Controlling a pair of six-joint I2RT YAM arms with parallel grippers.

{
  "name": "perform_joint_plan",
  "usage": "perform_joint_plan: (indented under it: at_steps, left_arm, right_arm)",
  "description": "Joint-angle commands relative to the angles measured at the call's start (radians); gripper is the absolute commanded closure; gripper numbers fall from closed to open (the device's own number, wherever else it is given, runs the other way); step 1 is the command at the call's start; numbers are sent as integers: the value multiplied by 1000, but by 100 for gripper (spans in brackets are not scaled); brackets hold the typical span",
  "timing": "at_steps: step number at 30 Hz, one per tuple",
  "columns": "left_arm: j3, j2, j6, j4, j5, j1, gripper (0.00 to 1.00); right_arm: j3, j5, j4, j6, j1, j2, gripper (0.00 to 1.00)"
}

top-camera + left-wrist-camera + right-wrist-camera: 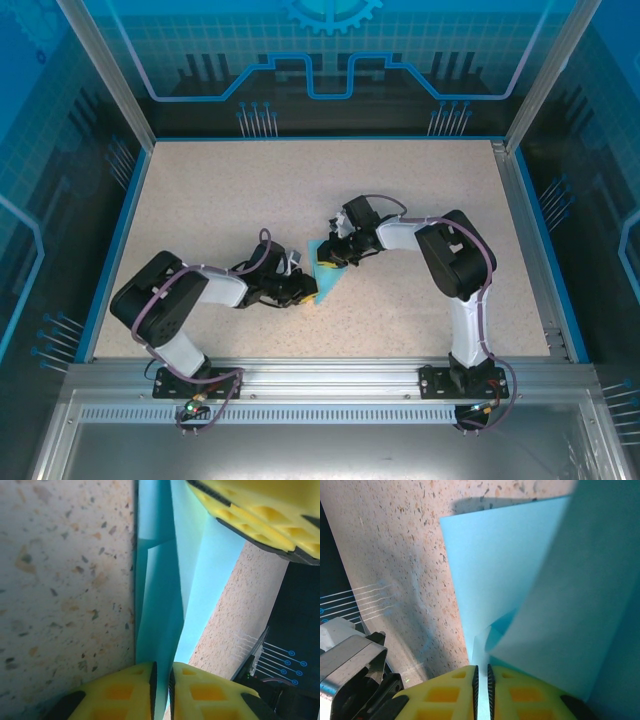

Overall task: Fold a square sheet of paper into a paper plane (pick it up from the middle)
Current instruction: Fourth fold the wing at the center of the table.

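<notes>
The speckled beige stone-look table [250, 190] bears the thin, smooth cyan paper [155, 610] near its middle, partly folded into angular flaps with sharp creases. The 2 tools flank it: the left gripper [162, 680] and the right gripper [481, 680], with yellow waffle-moulded pads, each pinch a paper edge.

1. Top external: fixed high behind the arm bases [185, 375], looking down and forward over the whole speckled table [220, 190]. Far view, with the cyan paper [330, 272] small at centre.
2. Left wrist: looks along the left gripper [162, 672], very close to the table. Own yellow fingers [125, 690] at bottom edge.
3. Right wrist: same layout along the right gripper [481, 672], equally close.
4. Overlap: all three see the cyan paper and the table. Left wrist also catches the right gripper's finger [260, 515], top right.
</notes>
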Motion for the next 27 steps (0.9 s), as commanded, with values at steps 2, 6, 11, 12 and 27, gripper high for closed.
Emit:
perform_joint_plan:
  at_steps: [2, 6, 11, 12, 27]
  left_arm:
    - [-6, -30, 9, -53, -5, -8, 82]
    - [-1, -41, -1, -47, -12, -8, 80]
    - [1, -41, -19, -27, -9, -8, 80]
    - [1, -41, -21, -26, -8, -8, 80]
    - [10, -34, 66, -91, 75, -8, 96]
  right_arm:
    - [-5, 25, -84, -17, 9, 38, 84]
    - [-8, 23, -80, -17, 9, 41, 84]
    - [-10, 22, -80, -17, 9, 42, 84]
    - [-11, 21, -81, -18, 9, 43, 84]
    - [-34, 31, -74, -21, 9, 50, 84]
